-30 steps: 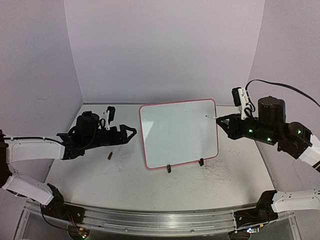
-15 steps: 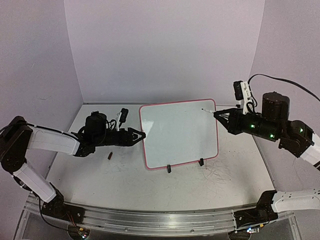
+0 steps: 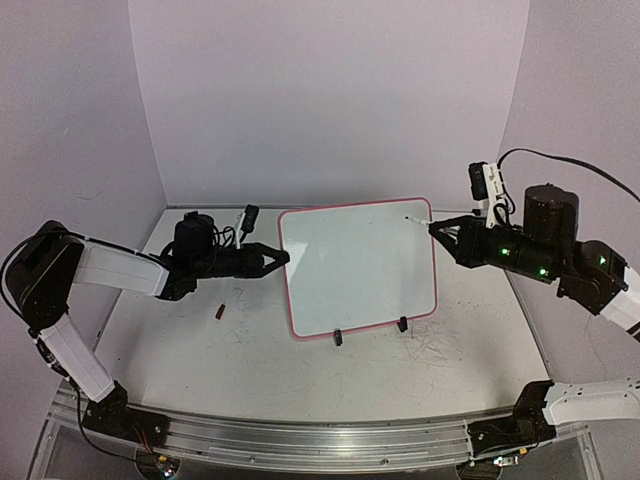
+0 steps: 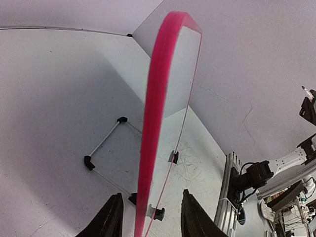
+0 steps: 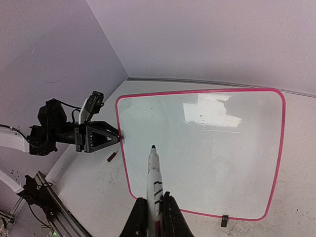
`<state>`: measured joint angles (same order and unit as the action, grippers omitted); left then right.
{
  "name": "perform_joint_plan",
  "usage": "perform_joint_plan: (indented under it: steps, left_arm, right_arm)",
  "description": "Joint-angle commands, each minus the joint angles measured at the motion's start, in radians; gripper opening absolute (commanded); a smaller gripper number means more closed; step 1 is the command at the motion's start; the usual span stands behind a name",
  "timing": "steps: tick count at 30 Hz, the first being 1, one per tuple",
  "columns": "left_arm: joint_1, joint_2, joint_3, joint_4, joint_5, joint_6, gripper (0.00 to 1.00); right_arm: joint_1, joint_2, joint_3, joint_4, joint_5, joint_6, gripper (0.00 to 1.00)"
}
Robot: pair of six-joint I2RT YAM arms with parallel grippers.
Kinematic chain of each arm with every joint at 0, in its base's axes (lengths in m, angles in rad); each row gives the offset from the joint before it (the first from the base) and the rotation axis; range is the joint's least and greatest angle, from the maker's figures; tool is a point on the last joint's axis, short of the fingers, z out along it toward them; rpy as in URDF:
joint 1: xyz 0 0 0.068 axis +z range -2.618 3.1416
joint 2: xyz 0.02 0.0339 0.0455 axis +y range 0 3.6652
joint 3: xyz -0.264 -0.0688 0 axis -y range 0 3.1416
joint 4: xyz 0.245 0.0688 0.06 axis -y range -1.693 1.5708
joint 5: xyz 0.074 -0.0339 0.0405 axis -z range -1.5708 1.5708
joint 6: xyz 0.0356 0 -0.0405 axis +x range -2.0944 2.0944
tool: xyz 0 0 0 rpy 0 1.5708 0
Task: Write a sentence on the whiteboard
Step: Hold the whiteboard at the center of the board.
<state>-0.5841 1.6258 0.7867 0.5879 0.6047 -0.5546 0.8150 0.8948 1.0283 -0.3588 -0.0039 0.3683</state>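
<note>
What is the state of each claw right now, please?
Left claw: open, its fingers either side of the whiteboard edge.
Right claw: closed, holding a marker.

Glossy smooth white whiteboard face, pink plastic-looking frame, matt scuffed white bench, brushed metal rail along its near edge, smooth white plastic marker

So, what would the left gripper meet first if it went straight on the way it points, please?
Probably the whiteboard: its pink frame edge stands right ahead of the left gripper, lined up between the open fingers, though how near is unclear.
</note>
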Motion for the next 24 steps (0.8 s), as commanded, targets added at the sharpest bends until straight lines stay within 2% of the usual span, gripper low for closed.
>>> perform_joint_plan:
  steps: [1,7,24]
  left_arm:
    - [0.022,0.018,0.059,0.072,0.089,0.018,0.39]
    - [0.044,0.05,0.103,0.074,0.14,0.026,0.36]
    - [0.084,0.112,0.141,0.081,0.239,0.058,0.08]
  right_arm:
    - [0.006,-0.01,-0.016,0.033,0.012,0.003,0.0]
    - [0.006,-0.002,-0.027,0.042,-0.014,0.0,0.0]
    - [0.006,0.009,-0.062,0.086,-0.068,0.0,0.0]
